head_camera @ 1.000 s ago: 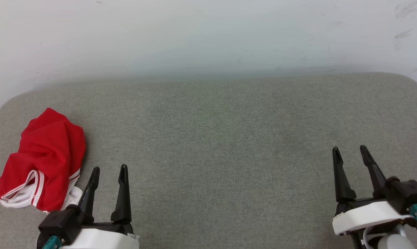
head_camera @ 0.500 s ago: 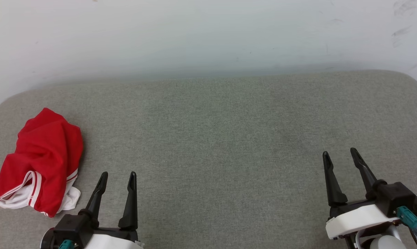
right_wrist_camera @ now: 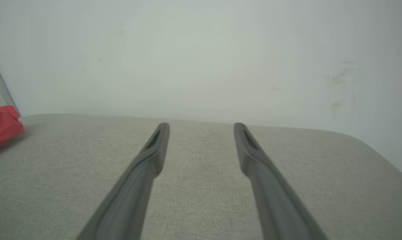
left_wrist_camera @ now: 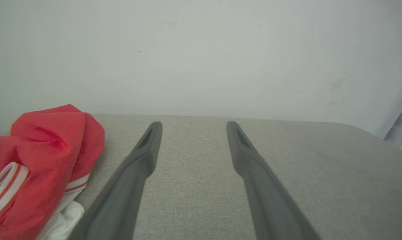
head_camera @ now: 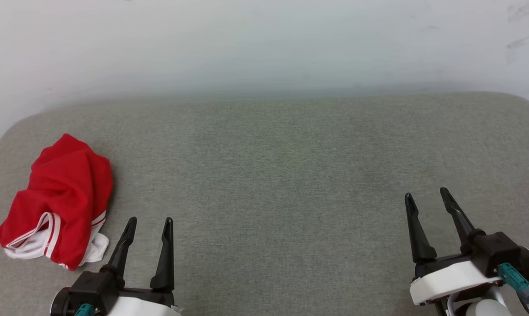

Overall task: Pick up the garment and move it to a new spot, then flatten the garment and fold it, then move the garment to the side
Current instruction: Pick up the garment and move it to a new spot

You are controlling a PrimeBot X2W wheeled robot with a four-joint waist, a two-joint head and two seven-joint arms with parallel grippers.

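2 wide claws, 1 scrunched-up shirt

1 red shirt, the garment point(head_camera: 55, 199), lies in a heap at the far left of the grey cushion point(head_camera: 268, 175), close to its rounded left edge.

What could go wrong? I think a pinch might catch just 1 loose fold, or only the sleeve. Then the rest would hang down and drag. A sideways bump could also shove the heap off that left edge. Going too low could snag the cushion cloth.

The shirt's long way runs from the wall point(head_camera: 264, 44) side down toward the robot, leaning a little left at the near end. The plain red part is at the far end. The white sleeve with red stripes is at the near end, facing the robot. I cannot tell where the neck or the bottom hem is, and no print shows.

Just to the right sits the left gripper point(head_camera: 150, 220). Its 2 fingers are spread wide and hold nothing. It is near the shirt but not touching it.

Way over on the right is the right gripper point(head_camera: 426, 193), also spread wide with nothing in it, well apart from the shirt.
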